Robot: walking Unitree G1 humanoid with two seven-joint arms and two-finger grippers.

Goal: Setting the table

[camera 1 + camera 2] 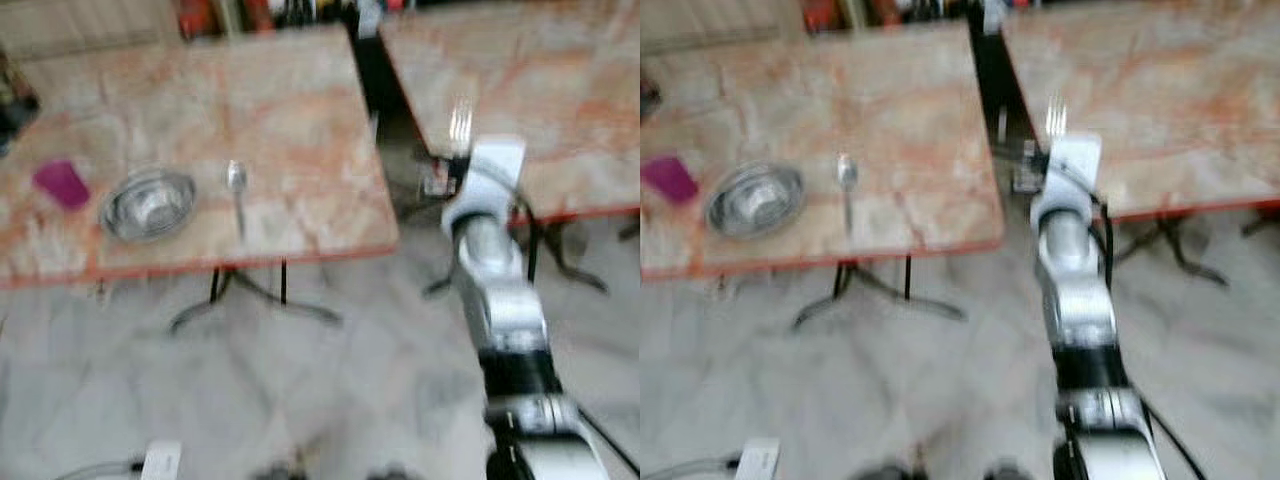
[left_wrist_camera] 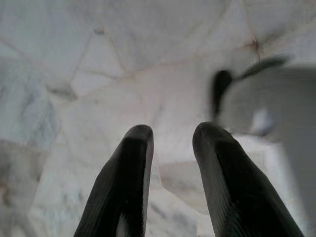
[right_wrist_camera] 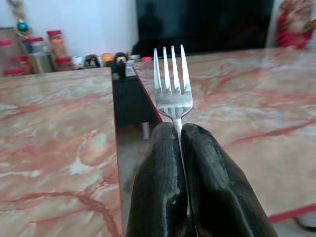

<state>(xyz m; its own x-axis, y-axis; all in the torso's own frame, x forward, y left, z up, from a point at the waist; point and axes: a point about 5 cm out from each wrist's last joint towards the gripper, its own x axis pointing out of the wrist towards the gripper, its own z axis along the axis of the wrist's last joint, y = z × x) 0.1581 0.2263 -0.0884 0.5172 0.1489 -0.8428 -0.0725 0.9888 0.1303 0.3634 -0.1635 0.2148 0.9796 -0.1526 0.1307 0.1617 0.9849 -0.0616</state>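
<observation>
- Nearest, the pale veined stone-tile floor (image 1: 330,400) runs under everything; a small white part of the robot's own left arm, with a pale cable (image 1: 160,462), is held above it.
- The left gripper (image 2: 170,143) hangs over that floor, its 2 black fingers (image 2: 131,182) parted by a clear gap, jaws empty.
- The silver right arm (image 1: 500,300) reaches forward over the floor, toward the gap between 2 benches.
- The right gripper (image 3: 178,136) has its jaws pressed tight together on the handle of a silver metal fork (image 3: 172,81), whose 4 tines stand upright above the fingertips; from the head view the fork (image 1: 1056,118) sits over the near edge of the right-hand bench, close to the gap.
- The left-hand pink-and-cream marbled bench with a red edge (image 1: 300,130) carries the place setting near its front edge.
- On it, a shiny round metal bowl (image 1: 148,205); blur hides whether anything is inside.
- Just beside the bowl, on its right, a silver metal spoon (image 1: 237,195) lies with its bowl end away from the robot.
- On the bowl's left, apart from it, a magenta plastic cup (image 1: 62,183); its contents cannot be made out.
- The right-hand matching marbled bench (image 1: 560,90) stands across a dark gap.
- Farthest, jars with red lids (image 3: 42,49) stand beyond the back of the left bench.
</observation>
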